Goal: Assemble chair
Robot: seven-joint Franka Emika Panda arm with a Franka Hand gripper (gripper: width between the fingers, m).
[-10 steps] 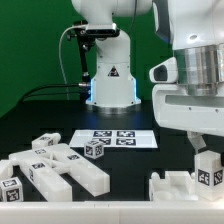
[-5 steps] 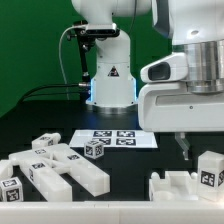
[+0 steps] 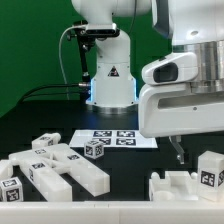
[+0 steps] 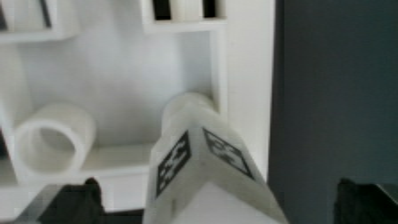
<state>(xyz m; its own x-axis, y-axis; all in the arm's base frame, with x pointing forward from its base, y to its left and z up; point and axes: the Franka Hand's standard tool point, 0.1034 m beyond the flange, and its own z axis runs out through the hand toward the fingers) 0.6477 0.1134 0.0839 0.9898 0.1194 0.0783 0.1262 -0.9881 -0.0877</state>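
Observation:
The chair is in loose white tagged parts. A small upright block [image 3: 210, 170] stands at the exterior view's right, in the corner of a larger white slab [image 3: 178, 187] near the front edge. My gripper [image 3: 203, 150] hangs just above the block, one finger [image 3: 178, 151] showing. In the wrist view the block [image 4: 205, 165] rises between the two dark fingertips [image 4: 71, 205], which stand wide apart and clear of it; my gripper [image 4: 217, 206] is open and holds nothing. The slab [image 4: 107, 90] with a round socket [image 4: 54, 140] lies under the block.
A pile of white tagged bars and cubes [image 3: 50, 168] lies at the exterior view's front left. The marker board [image 3: 115, 139] lies flat mid-table before the robot base [image 3: 110, 80]. A green wall stands behind.
The jaws have opened and let go of the upright block. The gripper has stayed at the same height and shifted slightly to the exterior view's left; the block stays standing.

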